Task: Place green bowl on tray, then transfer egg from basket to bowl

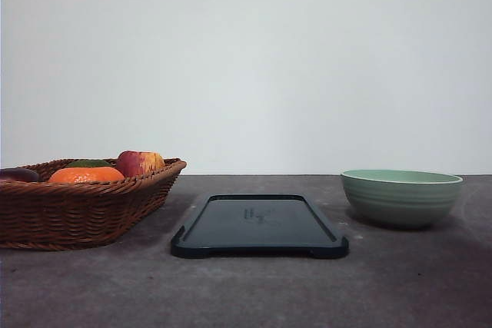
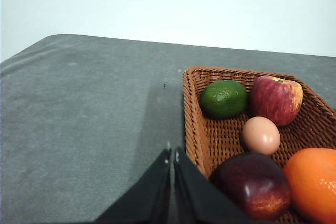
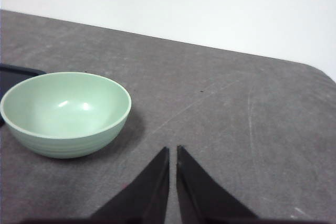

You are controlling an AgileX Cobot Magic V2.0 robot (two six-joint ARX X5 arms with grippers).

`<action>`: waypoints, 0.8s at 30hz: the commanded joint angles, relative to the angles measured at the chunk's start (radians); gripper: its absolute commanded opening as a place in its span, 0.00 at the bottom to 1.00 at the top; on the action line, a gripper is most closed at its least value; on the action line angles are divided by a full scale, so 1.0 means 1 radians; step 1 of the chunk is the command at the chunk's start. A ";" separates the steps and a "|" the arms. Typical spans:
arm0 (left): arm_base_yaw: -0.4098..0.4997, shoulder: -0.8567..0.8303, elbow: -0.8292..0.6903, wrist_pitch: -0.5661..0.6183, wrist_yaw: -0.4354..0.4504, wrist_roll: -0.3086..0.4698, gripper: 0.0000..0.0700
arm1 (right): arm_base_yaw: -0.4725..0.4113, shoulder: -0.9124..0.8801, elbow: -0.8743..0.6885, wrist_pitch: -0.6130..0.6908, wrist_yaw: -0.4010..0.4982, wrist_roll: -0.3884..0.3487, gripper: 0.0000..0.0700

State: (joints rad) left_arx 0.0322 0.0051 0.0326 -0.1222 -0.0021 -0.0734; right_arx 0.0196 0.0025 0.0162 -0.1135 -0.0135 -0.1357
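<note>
Grey tabletop (image 1: pixel 254 289) carries one tray (image 1: pixel 260 226), one green bowl (image 1: pixel 400 197), one basket (image 1: pixel 77 209); the left wrist view reveals one egg (image 2: pixel 261 135). Both arms' fingers (image 2: pixel 157 190) (image 3: pixel 157 187) are pressed together, empty.

black, tapered tool fingers (image 2: pixel 157 192) on both arms.

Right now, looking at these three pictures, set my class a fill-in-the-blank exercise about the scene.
1. The green bowl stands on the ____, not on the tray.
2. In the basket, the egg lies beside a red ____.
3. The green bowl holds ____.
4. The right tool has its fingers ____.

Missing words: table; apple; nothing; shut
</note>
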 commanded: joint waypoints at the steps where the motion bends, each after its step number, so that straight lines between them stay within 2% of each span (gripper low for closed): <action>1: 0.000 -0.001 -0.019 0.018 -0.002 -0.003 0.00 | 0.002 0.001 -0.004 0.026 0.005 -0.037 0.02; 6: 0.000 -0.001 -0.019 0.018 -0.002 -0.041 0.00 | 0.002 0.001 -0.004 0.062 0.007 -0.036 0.02; 9: 0.000 -0.001 -0.019 0.018 -0.001 -0.123 0.00 | 0.002 0.001 -0.004 0.086 0.006 -0.013 0.02; 11: 0.000 -0.001 -0.019 0.018 -0.001 -0.201 0.00 | 0.004 0.001 -0.003 0.094 0.003 0.042 0.02; 13: 0.000 -0.001 -0.019 0.017 -0.001 -0.289 0.00 | 0.004 0.001 -0.003 0.113 0.005 0.133 0.02; 16: 0.000 -0.001 -0.019 0.018 -0.001 -0.460 0.00 | 0.004 0.001 -0.003 0.134 0.029 0.325 0.01; 19: 0.000 -0.001 -0.019 0.020 -0.001 -0.634 0.00 | 0.004 0.001 -0.003 0.140 0.041 0.469 0.01; 21: 0.000 -0.001 -0.019 0.035 -0.001 -0.698 0.00 | 0.004 0.001 -0.003 0.148 0.040 0.527 0.01; 24: 0.000 -0.001 -0.019 0.086 -0.003 -0.713 0.00 | 0.004 0.001 -0.003 0.189 0.037 0.541 0.01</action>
State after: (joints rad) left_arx 0.0322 0.0051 0.0326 -0.0598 -0.0021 -0.7304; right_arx 0.0208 0.0025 0.0162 0.0544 0.0234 0.3444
